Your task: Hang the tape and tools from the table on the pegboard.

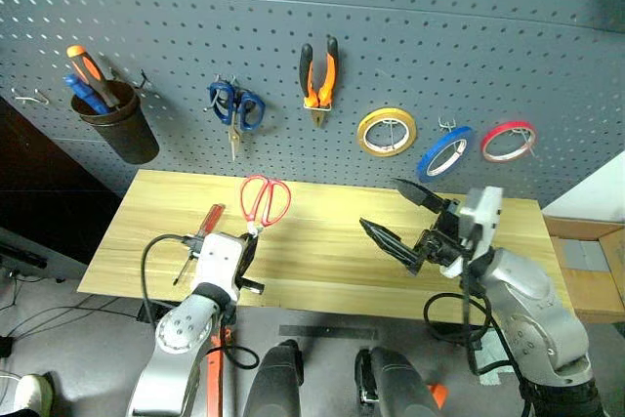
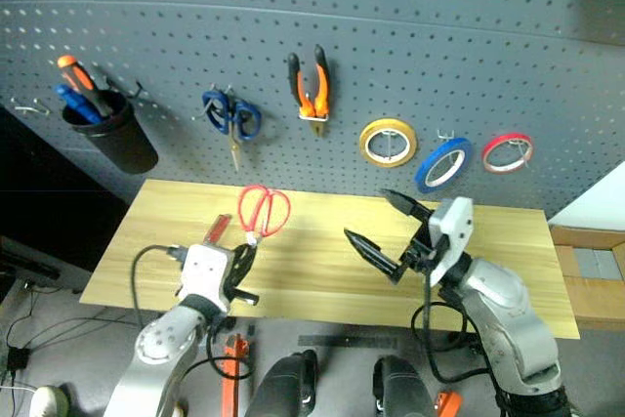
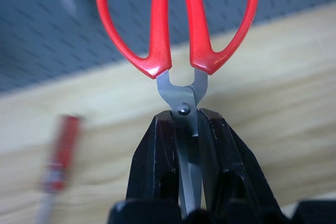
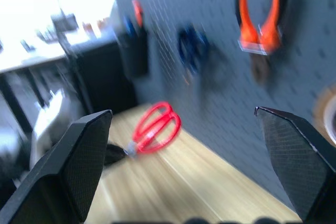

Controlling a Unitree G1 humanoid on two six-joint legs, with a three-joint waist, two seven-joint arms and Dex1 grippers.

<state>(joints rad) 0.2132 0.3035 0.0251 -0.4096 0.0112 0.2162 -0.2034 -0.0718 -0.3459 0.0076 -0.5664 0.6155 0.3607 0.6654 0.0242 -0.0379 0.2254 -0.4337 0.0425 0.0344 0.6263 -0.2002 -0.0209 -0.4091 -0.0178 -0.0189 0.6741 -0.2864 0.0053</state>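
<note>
My left gripper is shut on the blades of the red-handled scissors, just below the pivot. The handles point toward the pegboard, over the left part of the table. The screwdriver with a translucent red handle lies on the wood to the left of the scissors. The pliers and the blue tape hang on the pegboard. My right gripper hovers open and empty above the table's right half, pointing left toward the scissors.
On the pegboard there is a dark cup holding an orange-and-black screwdriver, blue-handled scissors, a yellow roll and a red roll. A cardboard box stands past the table's right end.
</note>
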